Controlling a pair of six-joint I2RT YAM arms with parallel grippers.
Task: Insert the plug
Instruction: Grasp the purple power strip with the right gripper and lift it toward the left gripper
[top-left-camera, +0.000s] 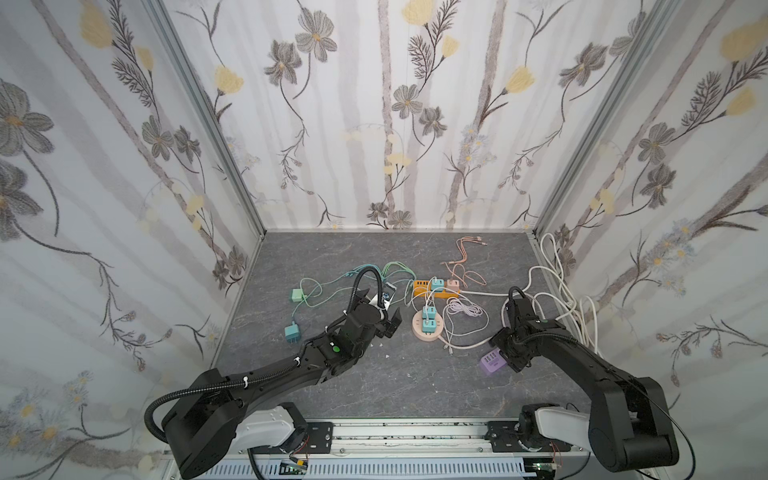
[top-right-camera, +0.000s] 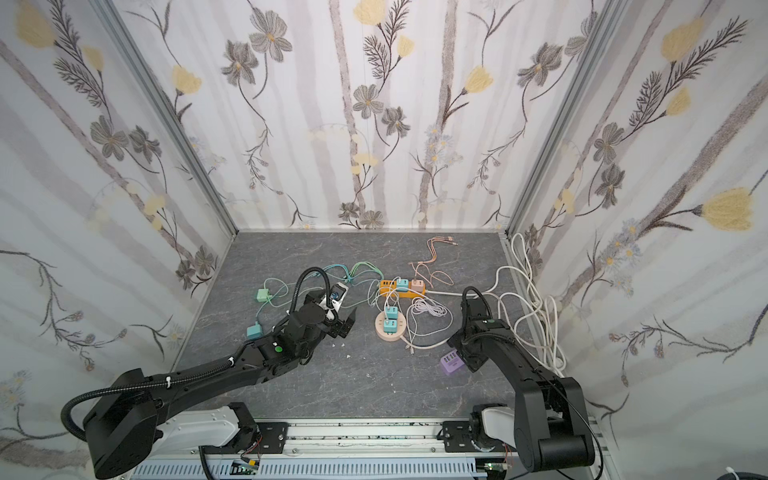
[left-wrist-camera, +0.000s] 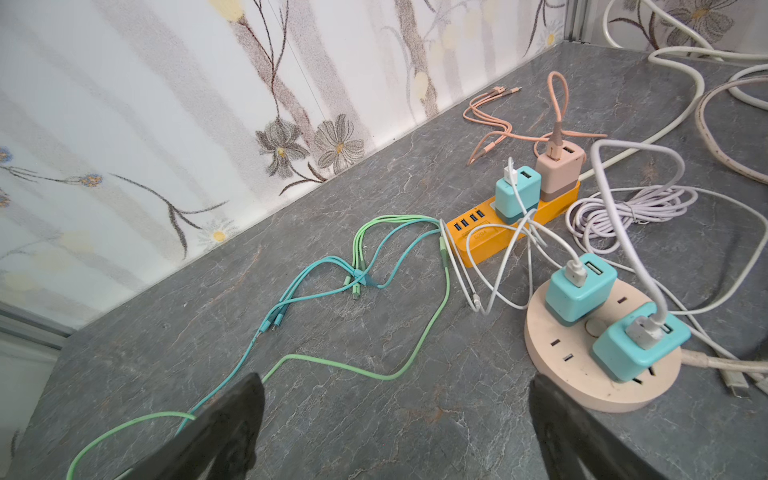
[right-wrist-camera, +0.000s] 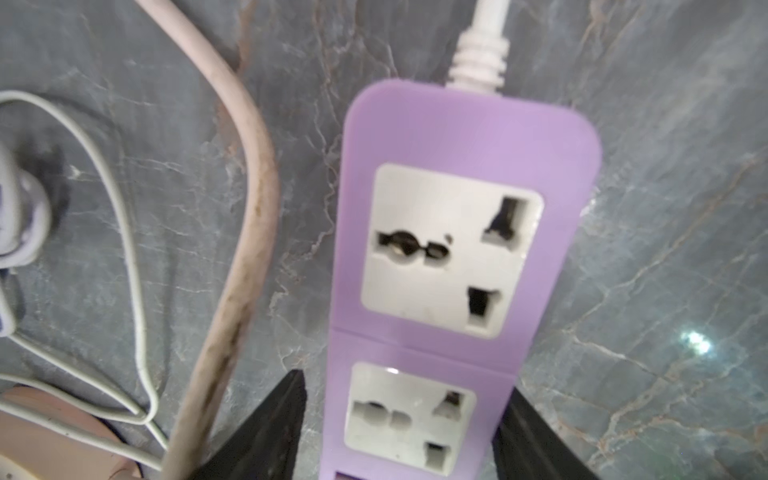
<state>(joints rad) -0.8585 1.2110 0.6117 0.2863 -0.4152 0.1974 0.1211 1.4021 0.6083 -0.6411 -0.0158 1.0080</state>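
Right wrist, purple strip (right-wrist-camera: 469, 137) cut off (blurred)

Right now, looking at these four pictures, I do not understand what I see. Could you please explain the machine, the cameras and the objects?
Two black robot arms stand over a grey table. Both top views look down from above; the other two pictures come from wrist cameras. On the table: an orange power strip, a round socket carrying blue chargers, a purple power strip, cables. The left gripper is open, empty. The right gripper has its jaws astride the purple power strip, with a gap; nothing is held.
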